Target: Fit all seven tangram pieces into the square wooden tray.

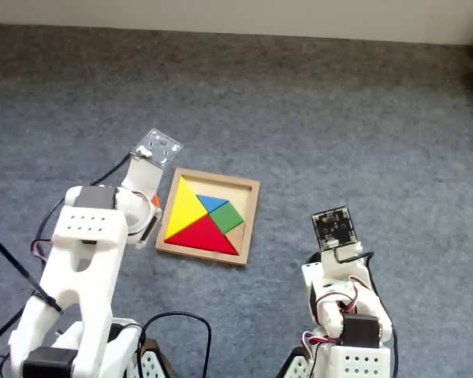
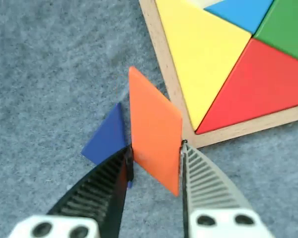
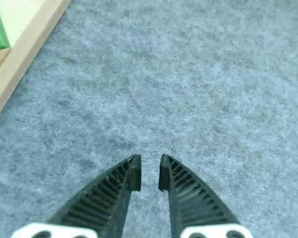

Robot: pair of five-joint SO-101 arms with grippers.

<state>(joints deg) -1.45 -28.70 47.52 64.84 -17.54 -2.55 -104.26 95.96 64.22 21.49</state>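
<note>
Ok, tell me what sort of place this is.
Probably a robot test bench: left arm and right arm mounted side by side, grey felt-like table covering, a wooden tray of tangram pieces.

Bright, diffuse, even light; soft faint shadow on carpet (image 1: 339, 118) along wooden tray (image 1: 251, 224) edge.

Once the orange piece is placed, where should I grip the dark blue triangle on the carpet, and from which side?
The dark blue triangle lies flat on the carpet, so come straight down and pinch across its edges near the pointed corner, where it narrows. The left tool holds the orange piece.
</note>
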